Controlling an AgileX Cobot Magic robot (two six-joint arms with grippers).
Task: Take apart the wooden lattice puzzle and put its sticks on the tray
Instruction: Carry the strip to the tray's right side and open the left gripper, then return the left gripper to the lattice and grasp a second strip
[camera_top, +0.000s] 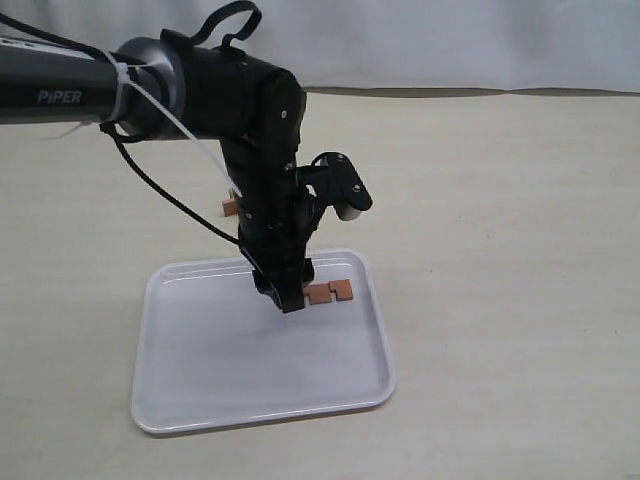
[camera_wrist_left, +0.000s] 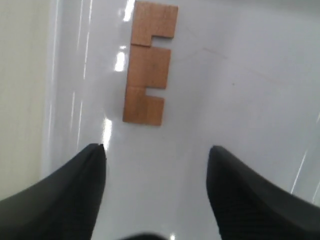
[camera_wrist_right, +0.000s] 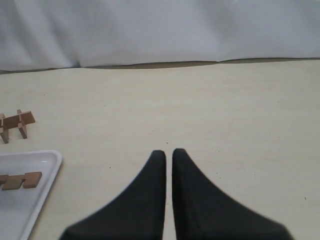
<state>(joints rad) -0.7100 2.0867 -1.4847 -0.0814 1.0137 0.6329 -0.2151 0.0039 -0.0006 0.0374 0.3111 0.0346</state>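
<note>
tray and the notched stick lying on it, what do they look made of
Tray: probably white plastic with a glossy finish, since bright light streaks reflect off it.
Stick: looks like reddish-brown wood with a matte finish, showing no glare and clean square-cut notches. The close view is too soft to show grain.

The white glossy tray (camera_top: 200, 360) lies flat on the table, a rounded rectangle with a low raised rim. One stick (camera_top: 330, 291) rests flat on it at about 2 o'clock from the tray's middle, near the far rim: a short reddish-brown bar (camera_wrist_left: 147, 65) with two square notches along one edge. The rest of the wooden lattice puzzle (camera_wrist_right: 15, 122) sits off the tray at about 12 o'clock, its crossed sticks interlocked.
</note>
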